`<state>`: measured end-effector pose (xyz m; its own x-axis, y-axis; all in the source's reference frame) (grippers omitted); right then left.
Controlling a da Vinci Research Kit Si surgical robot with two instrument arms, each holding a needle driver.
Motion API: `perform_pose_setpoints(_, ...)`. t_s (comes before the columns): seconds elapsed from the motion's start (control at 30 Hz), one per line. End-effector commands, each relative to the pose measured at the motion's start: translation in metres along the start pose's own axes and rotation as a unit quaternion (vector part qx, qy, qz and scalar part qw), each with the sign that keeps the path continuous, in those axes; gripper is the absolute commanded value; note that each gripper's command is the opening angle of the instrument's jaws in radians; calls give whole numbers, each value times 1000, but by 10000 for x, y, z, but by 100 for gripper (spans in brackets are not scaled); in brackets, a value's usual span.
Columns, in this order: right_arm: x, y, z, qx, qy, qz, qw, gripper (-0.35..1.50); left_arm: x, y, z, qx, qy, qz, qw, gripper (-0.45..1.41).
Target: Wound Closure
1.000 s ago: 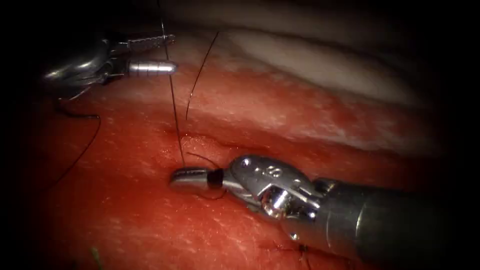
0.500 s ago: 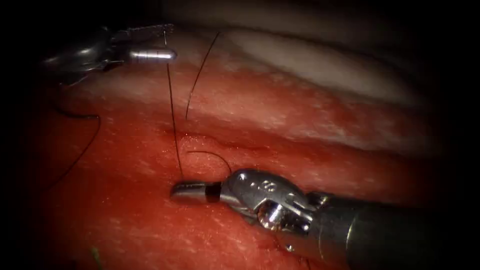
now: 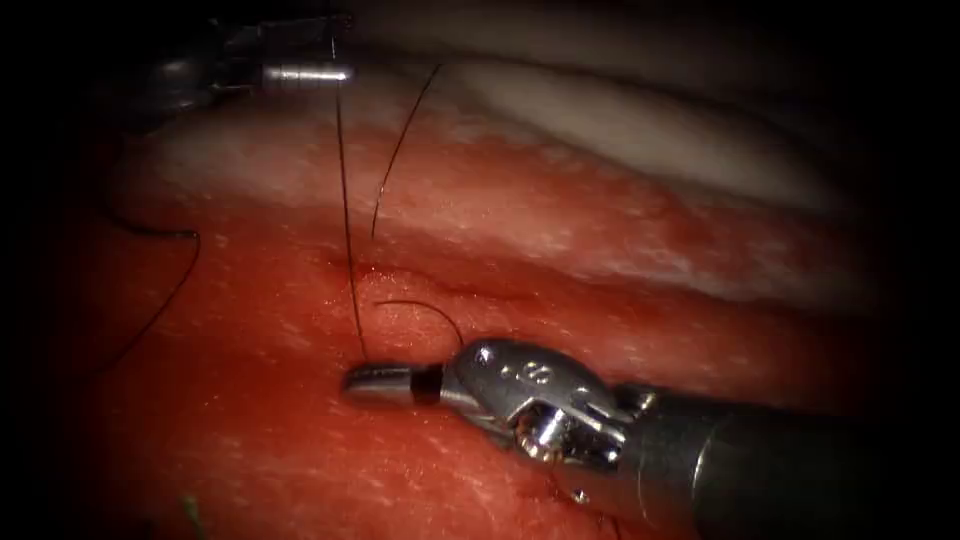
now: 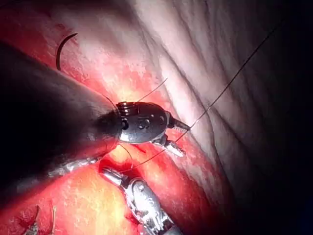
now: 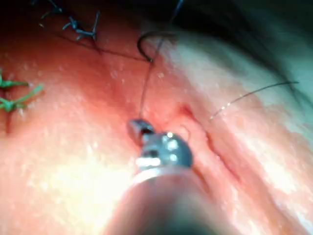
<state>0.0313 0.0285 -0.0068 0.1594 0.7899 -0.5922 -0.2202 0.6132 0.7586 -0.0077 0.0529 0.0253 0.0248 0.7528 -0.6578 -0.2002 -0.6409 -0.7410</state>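
**Red tissue, dark thread running straight from the right tool past the open left one**

Red, wet tissue (image 3: pixel 250 420) with the cut (image 3: pixel 420 285) running across the middle. No containers here. The thread (image 3: pixel 345 230) runs straight up from the right tool (image 3: pixel 375 382), whose jaws are pressed together on it just below the cut, past the left tool (image 3: pixel 335 70) at the top left, its jaws open around the thread. A loose thread end (image 3: pixel 400 150) lies beside it. The needle (image 4: pixel 61 49) rests on the tissue, held by nothing.
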Motion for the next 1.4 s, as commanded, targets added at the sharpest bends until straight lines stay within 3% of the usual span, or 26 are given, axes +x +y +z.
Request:
perform_pose_setpoints(0.03,2,1,9,1,-1,-4,1000,-35,-8,-1,6,1,0,-1,1000,45)
perform_pose_setpoints(0.1,2,1,9,1,-1,-4,1000,-35,-8,-1,5,0,0,-1,1000,44)
perform_pose_setpoints(0.17,2,1,9,1,-1,-4,1000,-35,-8,-1,4,0,0,-1,1000,31)
perform_pose_setpoints(0.27,2,1,9,1,-1,-7,1000,-35,-9,0,-1,-2,3,-1,1000,-30)
perform_pose_setpoints(0.3,2,1,9,1,-1,-7,1000,-35,-9,0,-2,-6,7,-1,1000,-35)
perform_pose_setpoints(0.43,2,0,9,1,-1,-7,1000,-35,-10,0,-5,-14,15,-36,999,-35)
perform_pose_setpoints(0.57,5,-4,6,3,-2,-5,1000,-35,-12,-2,-9,12,17,-35,999,-35)
perform_pose_setpoints(0.97,25,-17,-34,18,18,-10,1000,-35,-41,4,-46,7,-13,77,997,-35)
perform_pose_setpoints(1.03,28,-16,-35,19,30,-21,999,22,-42,4,-46,-7,-11,84,996,-35)
perform_pose_setpoints(1.07,30,-15,-35,20,39,-23,999,66,-42,4,-46,-16,-2,84,996,-35)
perform_pose_setpoints(1.13,41,-12,-39,22,64,-24,997,118,-44,4,-45,-32,24,85,996,-35)
perform_pose_setpoints(1.23,59,-10,-47,23,76,-40,996,140,-46,3,-49,-44,40,87,994,-35)
perform_pose_setpoints(1.4,77,-5,-66,24,73,-57,995,143,-47,1,-56,-51,57,87,993,-35)
